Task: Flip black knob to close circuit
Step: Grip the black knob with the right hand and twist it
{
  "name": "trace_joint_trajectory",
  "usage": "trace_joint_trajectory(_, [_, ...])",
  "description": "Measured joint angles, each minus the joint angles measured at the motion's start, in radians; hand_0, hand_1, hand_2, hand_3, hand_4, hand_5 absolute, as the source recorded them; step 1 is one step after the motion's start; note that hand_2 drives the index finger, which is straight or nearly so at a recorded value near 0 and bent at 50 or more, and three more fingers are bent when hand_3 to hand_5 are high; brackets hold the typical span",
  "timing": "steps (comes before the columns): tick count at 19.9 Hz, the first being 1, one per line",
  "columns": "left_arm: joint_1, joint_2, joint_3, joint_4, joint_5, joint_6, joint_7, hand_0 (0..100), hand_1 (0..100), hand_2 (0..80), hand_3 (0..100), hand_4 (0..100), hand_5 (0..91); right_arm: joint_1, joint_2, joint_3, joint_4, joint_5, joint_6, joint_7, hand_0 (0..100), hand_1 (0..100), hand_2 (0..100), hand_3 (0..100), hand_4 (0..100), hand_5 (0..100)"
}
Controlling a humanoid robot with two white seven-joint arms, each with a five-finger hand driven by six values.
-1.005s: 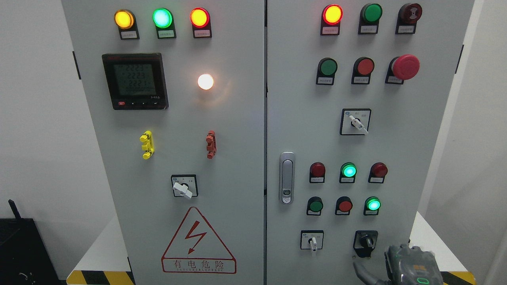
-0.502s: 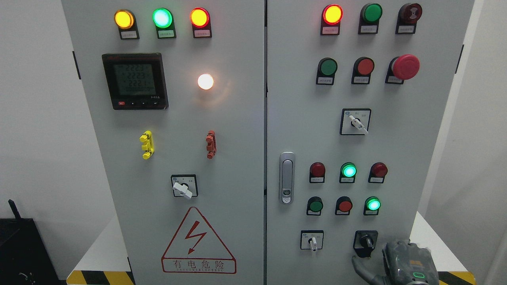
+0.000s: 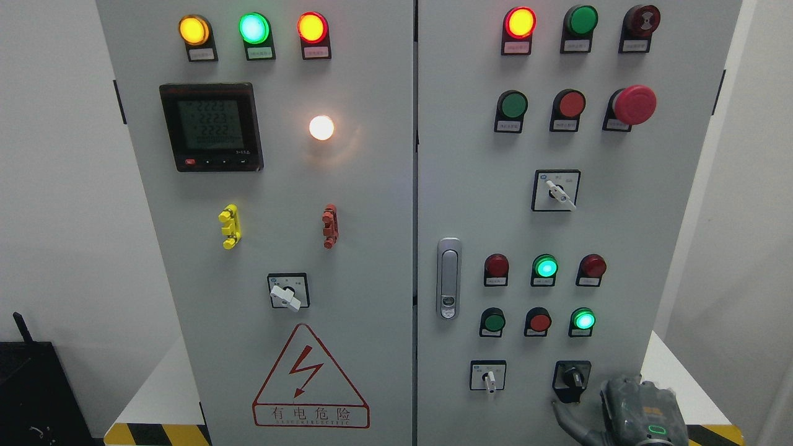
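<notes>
Broadly, a grey control cabinet (image 3: 372,204) with two doors fills the head view. Left door: digital meter (image 3: 211,127) with lit readout, a glowing white lamp (image 3: 321,127), yellow, green and red lamps along the top, a white selector switch (image 3: 287,292), and a red-bordered hazard triangle (image 3: 310,378) with a lightning bolt at the bottom. Right door: a large red mushroom button (image 3: 634,104) upper right, a white selector switch mid-panel, a silver door latch (image 3: 449,278) near the left edge, and rows of small red and green buttons, two of them lit green.

Right hand (image 3: 626,412) enters at the lower right corner, grey, with a green light on its back. One finger (image 3: 567,415) extends up and left, its tip just below the black knob (image 3: 572,378); contact cannot be confirmed. Other fingers are hidden behind the hand, so their pose cannot be told.

Black knob sits at the bottom right of the right door, beside a small white selector (image 3: 489,376).
</notes>
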Motion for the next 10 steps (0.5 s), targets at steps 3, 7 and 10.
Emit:
trace_joint_trajectory(3, [0.0,0.0,0.0,0.0,0.0,0.0,0.0,0,0,0.0,5,2,0.0,-0.005,0.0,-0.003,0.003,-0.003,0.012,0.0,0,0,91,100,84,84])
trace_joint_trajectory(7, [0.0,0.0,0.0,0.0,0.0,0.0,0.0,0,0,0.0,5,2,0.0,-0.012,0.0,-0.006,0.006,-0.004,0.02,0.002,0,0,91,100,84,85])
trace_joint_trajectory(10, [0.0,0.0,0.0,0.0,0.0,0.0,0.0,0,0,0.0,5,2,0.0,-0.015,0.0,-0.006,0.007,-0.005,0.027,0.003,0,0,91,100,84,85])
